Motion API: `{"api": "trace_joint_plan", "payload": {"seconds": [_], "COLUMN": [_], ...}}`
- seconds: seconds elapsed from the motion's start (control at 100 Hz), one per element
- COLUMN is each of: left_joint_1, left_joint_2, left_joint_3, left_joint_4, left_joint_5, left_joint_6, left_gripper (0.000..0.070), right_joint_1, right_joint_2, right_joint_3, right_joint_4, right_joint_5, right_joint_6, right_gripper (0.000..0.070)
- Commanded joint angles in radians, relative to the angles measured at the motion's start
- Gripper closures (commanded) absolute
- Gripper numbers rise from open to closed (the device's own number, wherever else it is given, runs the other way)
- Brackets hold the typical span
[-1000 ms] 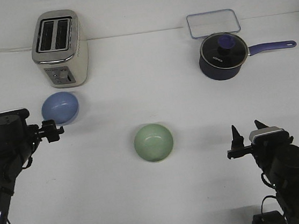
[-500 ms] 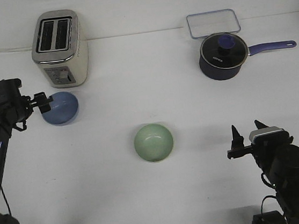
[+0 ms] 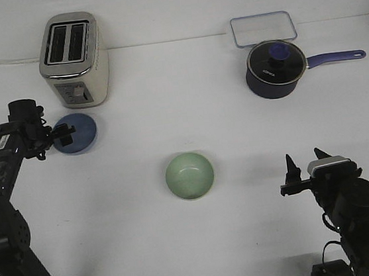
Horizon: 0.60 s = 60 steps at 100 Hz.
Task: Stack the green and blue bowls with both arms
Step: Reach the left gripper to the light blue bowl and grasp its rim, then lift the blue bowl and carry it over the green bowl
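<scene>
On the white surface [image 3: 185, 258], everything but the saucepan and the clear lid sits apart from its neighbours. Taking things from biggest down: one toaster [image 3: 73, 59] stands just beyond the left gripper [image 3: 66, 134]; one dark saucepan [image 3: 275, 69] with a purple handle and one clear lid [image 3: 263, 28] lie far ahead of the right gripper [image 3: 304, 167], well apart from it. Then come the two bowls, equal in size.

The blue bowl [image 3: 80, 132] is right at the tips of the left fingers, which reach over its near rim. They look to be parted around the rim, though from this view I cannot tell whether they have closed on it or touch it at all. The green bowl [image 3: 189, 175] rests upright and alone between the two grippers, nearer the right one but with a clear gap from it. The right fingers stand spread open and empty, pointing upward.

Both bowls look matte, rigid and light, probably ceramic or hard plastic. In my judgement a pinch on the rim, one finger inside and one outside, is the only workable hold, since the curved outer wall would likely slip through a narrow pincer. A thin rim held from one side will tend to let the bowl tilt, so a firm, deep bite seems wise. If ceramic, it could chip if dropped into its partner.

Count: two arms, two bowls, one toaster, one saucepan, one lid.
</scene>
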Motion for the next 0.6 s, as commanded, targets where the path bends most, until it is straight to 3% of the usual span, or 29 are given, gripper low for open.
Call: {"api": "trace_joint_plan", "payload": {"seconds": [0.0,0.01,0.02,0.08,0.1,0.34,0.59], "left_joint_1": [0.002,0.002,0.002,0.002,0.002,0.002,-0.039], "left_joint_2": [0.023,0.023,0.023,0.021,0.02,-0.025,-0.174], "left_joint_3": [0.025,0.025,0.025,0.026,0.027,0.054,0.054], "left_joint_4": [0.002,0.002,0.002,0.008,0.008,-0.023,-0.105], "left_joint_5": [0.003,0.003,0.003,0.004,0.005,0.087,0.266], "left_joint_6": [-0.002,-0.002,-0.002,-0.002,-0.001,-0.002,-0.027], "left_gripper": [0.0435,0.0493,0.0493,0.0672,0.07,0.0692,0.069], "right_joint_1": [0.0,0.0,0.0,0.0,0.0,0.0,0.0], "right_joint_2": [0.002,0.003,0.003,0.002,0.003,0.003,0.003], "right_joint_3": [0.005,0.005,0.005,0.005,0.005,0.005,0.005], "right_joint_4": [0.009,0.009,0.009,0.009,0.009,0.009,0.009], "right_joint_5": [0.005,0.005,0.005,0.005,0.004,0.005,0.004], "right_joint_6": [0.007,0.007,0.007,0.007,0.007,0.007,0.007], "right_gripper": [0.0205,0.0205,0.0205,0.0205,0.0205,0.0205,0.0205]}}
